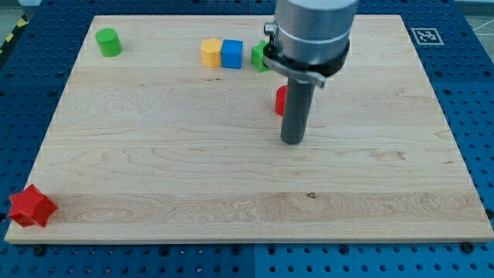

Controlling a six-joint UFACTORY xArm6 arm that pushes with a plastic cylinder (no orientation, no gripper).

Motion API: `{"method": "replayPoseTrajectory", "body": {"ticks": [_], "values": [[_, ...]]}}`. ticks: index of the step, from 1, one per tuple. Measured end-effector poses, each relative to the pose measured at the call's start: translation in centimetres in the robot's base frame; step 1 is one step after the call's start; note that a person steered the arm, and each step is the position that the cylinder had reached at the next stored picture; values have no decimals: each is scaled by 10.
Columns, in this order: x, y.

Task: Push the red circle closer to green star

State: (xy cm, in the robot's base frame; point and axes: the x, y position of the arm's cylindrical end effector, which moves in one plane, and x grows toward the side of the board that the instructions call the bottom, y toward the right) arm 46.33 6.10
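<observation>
The tool is a straight dark rod with nothing to open or close; it grips nothing and works only by pushing. The tip (291, 142) rests on the bench (154, 177) a little right of centre, nearer the near edge than the far edge. The red circle (281, 100) lies just behind the rod on its left side, so that only a narrow red sliver shows; whether the rod touches it cannot be told. The green star (259, 57) lies close beyond, near the far edge, and is partly covered by the arm housing, so its star outline cannot be confirmed. Immediately left of it stand a blue cube (231, 54) and a yellow block (210, 53), touching each other. A green cylinder (109, 42) sits near the far left corner and a red star (31, 206) at the near left corner. The red circle appears to be a small, rigid, light plastic piece that should slide readily on smooth wood; its round wall may roll off the rod unless contact is made squarely on the side facing away from the green star, through its centre.
</observation>
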Motion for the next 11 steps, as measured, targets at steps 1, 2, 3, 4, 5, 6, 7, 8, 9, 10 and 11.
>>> {"method": "replayPoseTrajectory", "body": {"ticks": [1,2,3,4,5,6,7,8,9,10,11], "values": [[-15,0],[-15,-4],[2,5],[6,28],[-21,55],[-31,55],[-33,46],[-24,28],[-24,21],[-28,12],[-47,-6]]}}
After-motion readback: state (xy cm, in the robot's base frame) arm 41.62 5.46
